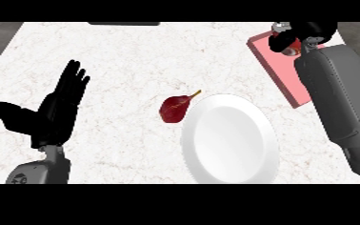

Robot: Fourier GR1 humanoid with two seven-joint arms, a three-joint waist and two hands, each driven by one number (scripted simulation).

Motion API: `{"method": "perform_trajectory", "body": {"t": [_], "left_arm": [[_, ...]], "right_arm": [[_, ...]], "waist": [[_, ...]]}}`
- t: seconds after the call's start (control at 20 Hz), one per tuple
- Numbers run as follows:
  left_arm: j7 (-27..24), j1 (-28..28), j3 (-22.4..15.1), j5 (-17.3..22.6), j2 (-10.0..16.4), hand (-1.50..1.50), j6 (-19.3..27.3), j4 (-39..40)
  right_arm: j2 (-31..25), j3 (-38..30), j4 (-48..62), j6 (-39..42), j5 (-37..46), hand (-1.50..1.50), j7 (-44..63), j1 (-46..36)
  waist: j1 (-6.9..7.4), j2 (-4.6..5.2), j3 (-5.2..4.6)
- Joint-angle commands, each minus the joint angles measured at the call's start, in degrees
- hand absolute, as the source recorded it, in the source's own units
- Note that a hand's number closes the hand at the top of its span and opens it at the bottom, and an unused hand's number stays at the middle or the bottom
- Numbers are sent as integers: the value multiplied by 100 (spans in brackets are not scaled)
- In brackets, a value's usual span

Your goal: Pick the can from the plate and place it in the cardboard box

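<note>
The right hand (311,31) is far out over the back right corner of the counter (126,66), its black fingers curled round the can (292,46), of which only a small red and pale part shows between them; the rest is hidden by the hand. Hand and can are above the far end of the cardboard box (280,71), a pink, flat-looking rectangle that runs from under the hand back toward the robot, along the inner side of the grey right forearm (334,100). Whether the can touches the box or is held just above it cannot be told. The white plate (228,143) lies well nearer the robot than this hand and to its left, apart from the box. A dark red fruit with a short stalk (174,108) lies just beside the plate's left rim, between the two hands. The left hand (60,107) rests open on the left side of the counter, fingers straight and pointing away from the robot, holding nothing, well apart from the fruit and plate to its right. A dark strip (124,24) sits at the counter's far edge, beyond the left hand
</note>
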Motion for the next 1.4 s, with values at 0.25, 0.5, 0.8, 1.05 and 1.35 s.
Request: {"method": "perform_trajectory", "body": {"t": [0.25,0.5,0.8,1.05,1.35], "left_arm": [[19,23,86,124,81,0,-135,13],[84,-9,140,67,118,0,-30,-111],[242,-187,-51,14,-88,0,105,-113],[-79,224,-151,-169,-203,0,163,-120],[13,189,-27,-65,-47,0,53,-202]], "right_arm": [[-355,-487,2164,316,-240,-150,-1013,-295],[-232,-929,1811,-1213,-534,-150,-1682,-284],[-82,-1813,1641,-1914,-1549,-150,-2585,-587],[51,-2674,1410,-1393,-2768,-150,-2648,-535],[73,-3497,1371,-1163,-3860,-150,-2800,-567]], "waist": [[48,19,8],[17,8,15],[2,9,18],[-106,-50,13],[-60,-34,9]]}}
